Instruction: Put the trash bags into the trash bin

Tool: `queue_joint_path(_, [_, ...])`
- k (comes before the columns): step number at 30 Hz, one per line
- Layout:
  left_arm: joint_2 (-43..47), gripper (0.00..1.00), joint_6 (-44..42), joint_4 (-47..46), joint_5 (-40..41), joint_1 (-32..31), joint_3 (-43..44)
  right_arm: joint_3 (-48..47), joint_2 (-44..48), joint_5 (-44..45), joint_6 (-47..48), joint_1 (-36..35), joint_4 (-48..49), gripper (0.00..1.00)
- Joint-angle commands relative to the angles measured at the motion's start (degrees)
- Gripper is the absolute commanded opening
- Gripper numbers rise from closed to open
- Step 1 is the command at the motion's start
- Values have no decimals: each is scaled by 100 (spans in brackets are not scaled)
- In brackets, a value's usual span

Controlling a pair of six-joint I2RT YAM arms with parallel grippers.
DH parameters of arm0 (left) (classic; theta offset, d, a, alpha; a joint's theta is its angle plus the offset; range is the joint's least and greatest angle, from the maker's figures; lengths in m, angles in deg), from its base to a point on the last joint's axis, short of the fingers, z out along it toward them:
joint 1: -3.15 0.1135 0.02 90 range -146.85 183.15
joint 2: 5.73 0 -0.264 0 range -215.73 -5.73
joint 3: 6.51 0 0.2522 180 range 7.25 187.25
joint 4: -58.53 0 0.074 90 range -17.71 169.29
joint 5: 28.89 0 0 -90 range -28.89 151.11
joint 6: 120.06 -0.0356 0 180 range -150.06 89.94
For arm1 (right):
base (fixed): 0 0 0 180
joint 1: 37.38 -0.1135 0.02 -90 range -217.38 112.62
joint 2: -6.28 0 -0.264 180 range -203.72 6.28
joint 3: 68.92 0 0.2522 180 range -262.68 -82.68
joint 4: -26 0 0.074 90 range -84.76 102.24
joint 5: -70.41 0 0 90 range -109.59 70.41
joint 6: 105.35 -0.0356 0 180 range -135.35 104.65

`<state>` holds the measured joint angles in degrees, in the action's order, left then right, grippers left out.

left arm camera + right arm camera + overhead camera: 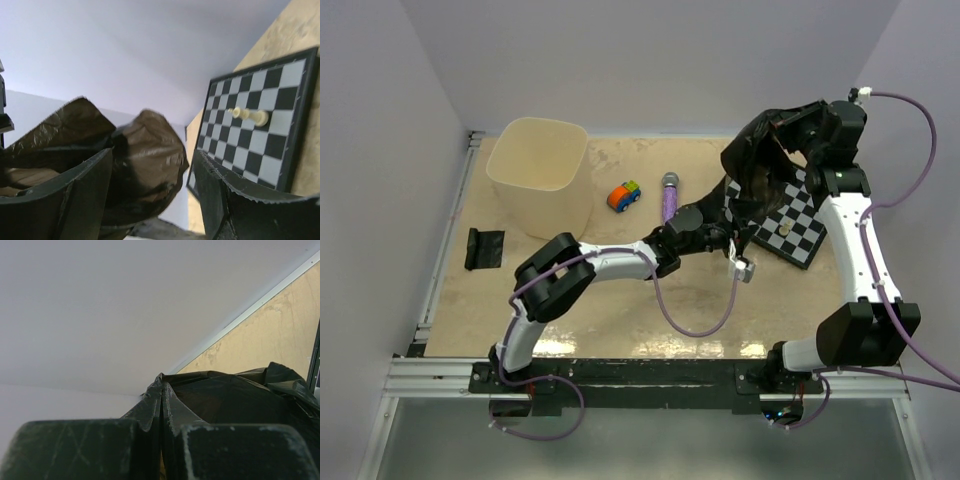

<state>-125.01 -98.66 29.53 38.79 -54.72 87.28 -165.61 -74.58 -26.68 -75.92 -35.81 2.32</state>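
The right gripper (161, 430) pinches the trash bag (760, 160) tight and holds it up over the chequered board (798, 222); the left gripper (152, 172) is spread wide, with a puff of bag between its jaws. The trash bin (535, 190) stands well apart at the back left.

no readable text, labels or signs anywhere

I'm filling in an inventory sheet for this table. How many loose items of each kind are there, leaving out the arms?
Trash bags: 2, lifted bag and what looks like a folded bag
Trash bin: 1
Toy car: 1
Purple cylinder: 1
Chequered board: 1
Chess piece: 1
Total: 7
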Motion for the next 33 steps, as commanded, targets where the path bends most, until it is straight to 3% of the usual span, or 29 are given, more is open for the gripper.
queue_joint_path(1, [-541,72,-820,-442,938,-5,547,-293,132,-47,-103,11,-37,0])
queue_joint_path(3, [-980,73,-1128,-478,1378,3,1021,-311,149,-20,-103,11,-107,0])
queue_joint_path(6, [-1368,73,-1419,-400,1416,12,1515,-328,158,-64,-138,2,-143,0])
queue_joint_path(9, [-1466,65,-1534,-215,1205,4,1656,-363,132,-73,-148,11,-143,0])
queue_joint_path(12, [-1431,41,-1543,-92,1440,-5,1648,-320,114,-134,-165,11,-81,0])
queue_joint_path(15, [-1081,1,-1385,-397,1731,21,1298,-197,114,-143,-17,11,-20,0])
queue_joint_path(19, [349,0,-113,-786,1136,231,-19,154,149,-108,791,46,191,0])
queue_joint_path(24, [2143,0,478,-498,230,565,-1392,559,167,-152,1803,195,358,0])
queue_joint_path(27, [2900,0,996,222,1,846,-1639,629,219,-292,2145,213,481,0])
queue_joint_path(33, [3833,0,1357,760,-123,1400,-2158,709,378,-706,3164,204,508,0])
